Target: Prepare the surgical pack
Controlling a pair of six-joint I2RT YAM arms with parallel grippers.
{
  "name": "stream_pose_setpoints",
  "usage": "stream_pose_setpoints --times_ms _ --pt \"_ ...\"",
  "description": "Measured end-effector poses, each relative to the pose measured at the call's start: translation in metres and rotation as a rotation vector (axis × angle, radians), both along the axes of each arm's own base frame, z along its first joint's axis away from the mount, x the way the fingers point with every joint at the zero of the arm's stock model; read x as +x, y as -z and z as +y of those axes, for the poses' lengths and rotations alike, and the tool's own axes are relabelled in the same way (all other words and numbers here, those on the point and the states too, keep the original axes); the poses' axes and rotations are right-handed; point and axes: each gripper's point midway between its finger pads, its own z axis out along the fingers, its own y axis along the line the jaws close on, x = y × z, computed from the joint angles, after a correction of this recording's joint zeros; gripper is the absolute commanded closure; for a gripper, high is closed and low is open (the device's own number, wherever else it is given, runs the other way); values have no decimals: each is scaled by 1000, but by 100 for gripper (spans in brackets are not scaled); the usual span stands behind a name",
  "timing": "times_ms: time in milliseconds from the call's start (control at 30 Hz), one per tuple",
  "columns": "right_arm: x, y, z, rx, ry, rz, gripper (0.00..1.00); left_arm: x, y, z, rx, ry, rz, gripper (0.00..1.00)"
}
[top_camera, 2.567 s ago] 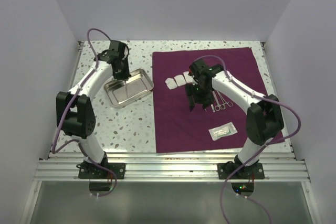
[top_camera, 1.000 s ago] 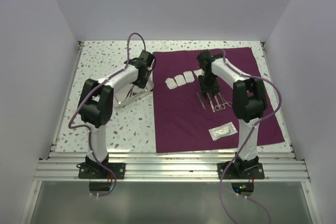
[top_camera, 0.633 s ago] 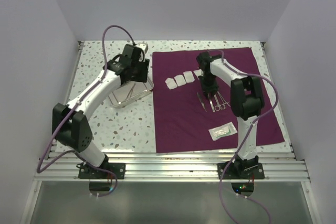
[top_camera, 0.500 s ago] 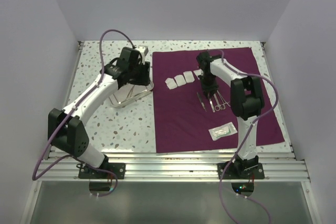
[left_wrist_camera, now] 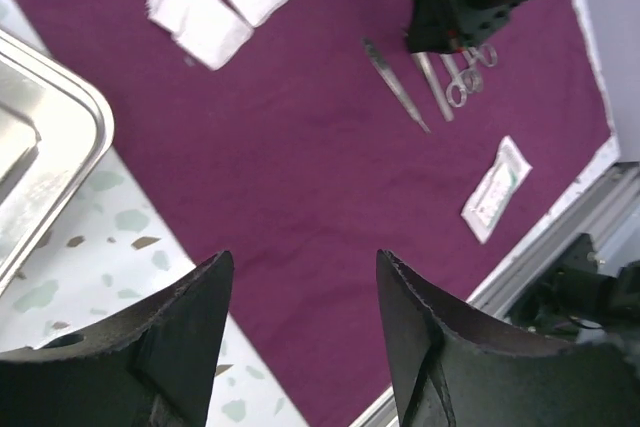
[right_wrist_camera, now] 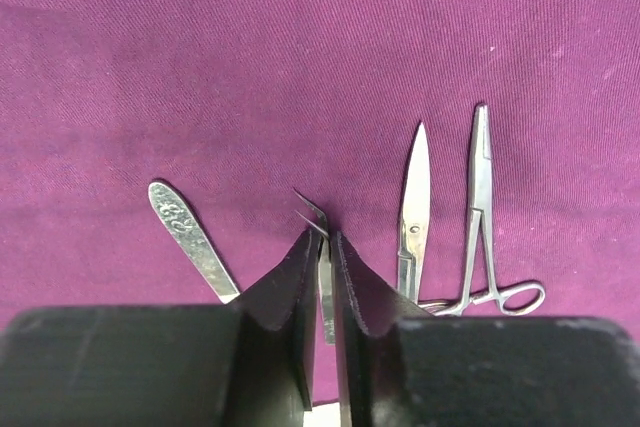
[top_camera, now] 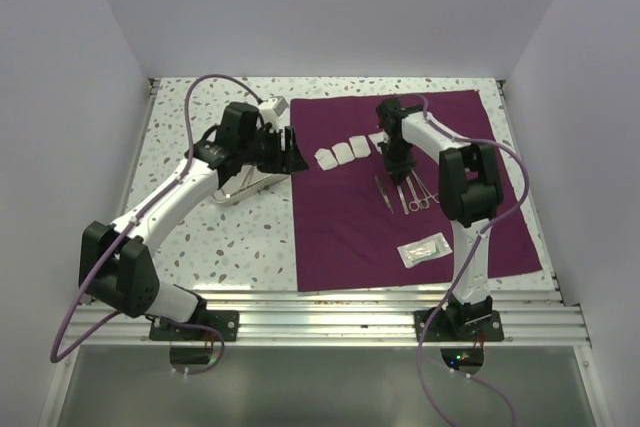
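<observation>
A: What has the right gripper [right_wrist_camera: 322, 245] got?
B: The tweezers [right_wrist_camera: 311, 213]. Its fingers are pinched almost together on the thin steel, low over the maroon drape [top_camera: 340, 237].
A: And the left gripper [left_wrist_camera: 302, 259]?
B: Its jaws are wide apart with nothing between them. It hangs over the drape's left edge, just beside the steel tray [left_wrist_camera: 60, 137].
A: The setting?
B: A white speckled table [top_camera: 220, 237], plain white walls [top_camera: 320, 7] on three sides and an aluminium rail [top_camera: 330, 319] along the near edge. The drape lies flat on the table's right half.
A: Count for me.
B: One tray, one pouch [top_camera: 423, 250] and four instruments [top_camera: 404, 193]: a flat handle [right_wrist_camera: 188, 230], the tweezers, scissors [right_wrist_camera: 413, 202] and ring-handled forceps [right_wrist_camera: 478, 217]. Three gauze squares [top_camera: 343, 153] show plainly in a row, and a fourth is partly behind the right arm.
A: Which way do the instruments lie?
B: Side by side, long axes running near to far — tips toward the back wall except the flat handle's, rings toward the arms' bases. The pouch lies crosswise, near the drape's front edge.
</observation>
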Motion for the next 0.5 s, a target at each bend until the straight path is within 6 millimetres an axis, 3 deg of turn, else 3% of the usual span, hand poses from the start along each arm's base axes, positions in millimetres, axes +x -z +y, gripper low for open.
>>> stream_pose_setpoints --times_ms 133,333,400,500 --pt "0 1 -1 7 4 2 100 -2 -12 -8 -65 14 -16 36" --pt "-4 -6 0 14 22 10 100 -10 -16 -18 -116 18 -28 29" --pt "-8 -18 5 47 51 7 100 -14 -17 -26 -140 25 -31 28" --pt "-11 -53 22 161 115 -44 100 -18 -18 -43 -187 37 -28 27"
